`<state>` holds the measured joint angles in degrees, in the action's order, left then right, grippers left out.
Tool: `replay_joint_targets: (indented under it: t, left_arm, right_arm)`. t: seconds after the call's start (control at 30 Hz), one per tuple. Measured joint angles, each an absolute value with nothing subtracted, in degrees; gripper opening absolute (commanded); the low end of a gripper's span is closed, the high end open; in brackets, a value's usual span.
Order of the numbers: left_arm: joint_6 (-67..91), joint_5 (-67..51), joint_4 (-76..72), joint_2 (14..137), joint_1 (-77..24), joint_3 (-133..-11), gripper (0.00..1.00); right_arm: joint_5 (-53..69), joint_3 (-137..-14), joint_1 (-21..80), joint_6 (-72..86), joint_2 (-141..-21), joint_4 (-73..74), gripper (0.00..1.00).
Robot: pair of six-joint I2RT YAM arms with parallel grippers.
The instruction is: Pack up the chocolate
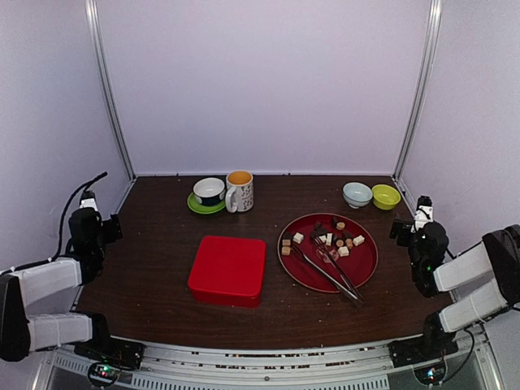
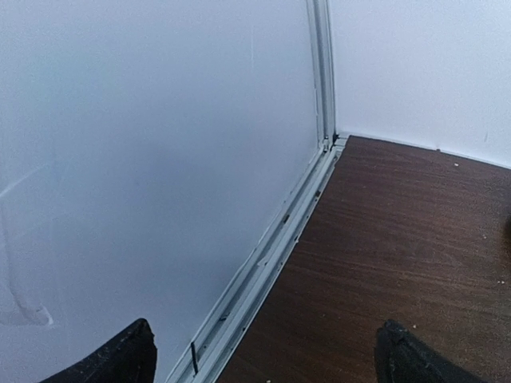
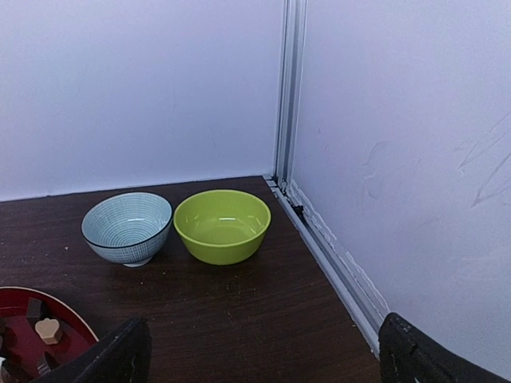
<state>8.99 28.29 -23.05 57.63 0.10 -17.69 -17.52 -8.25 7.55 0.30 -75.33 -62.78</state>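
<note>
Left gripper: jaws spread wide, gripping nothing. Its 2 black fingertips sit at the bottom corners of the wrist view, framing the side wall, the metal rail and bare wood.
Left gripper position: at the left edge of the table, raised, well apart from everything on it.
Right gripper: jaws likewise spread wide, gripping nothing.
Right gripper position: at the right edge of the table, near the 2 bowls and just beyond the plate's right rim; it touches neither.
Chocolate: small cubes and rounds in dark brown, tan and cream, scattered loose over the upper half of the plate. 1 tan piece shows at the lower left of the right wrist view.
Plate: round, dark red, right of centre on the table.
Tongs: long, metal, lying on the plate, tips among the pieces and handle end over the near rim.
Red box: square with rounded corners, lid on, centre of the table, just left of the plate and not touching it.
Blue-patterned bowl: upright, at the back right, just beside the green bowl.
Green bowl: upright, nearest the right rear corner.
Mug: white, patterned, orange inside, upright at the back, left of centre.
Cup: white with a dark band, standing on a green saucer, immediately left of the mug.
</note>
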Motion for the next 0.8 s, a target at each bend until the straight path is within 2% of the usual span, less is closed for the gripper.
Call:
replay_joint_targets:
  t: [0.3,0.53,0.6,0.67,0.8]
  left_arm:
    - [5.02,17.52,-39.92,68.55,1.04,-15.55,0.98]
    - [1.83,11.90,-40.58,73.47,1.08,-20.60,0.91]
    - [0.60,10.50,-42.81,74.37,1.08,-21.17,0.95]
    - [-0.62,8.84,-50.76,78.08,1.08,-19.79,0.95]
    - [-1.65,7.40,-52.23,81.67,1.08,-18.09,0.98]
  right_arm:
    - [-14.13,-13.10,6.66,0.34,-77.84,-63.48,1.00]
    - [-13.72,-13.10,6.63,0.34,-77.87,-63.00,1.00]
    - [-13.72,-13.10,6.63,0.34,-77.87,-62.98,1.00]
    - [-13.69,-13.13,6.63,0.36,-77.87,-62.96,1.00]
    - [-13.67,-13.13,6.61,0.34,-77.87,-62.96,1.00]
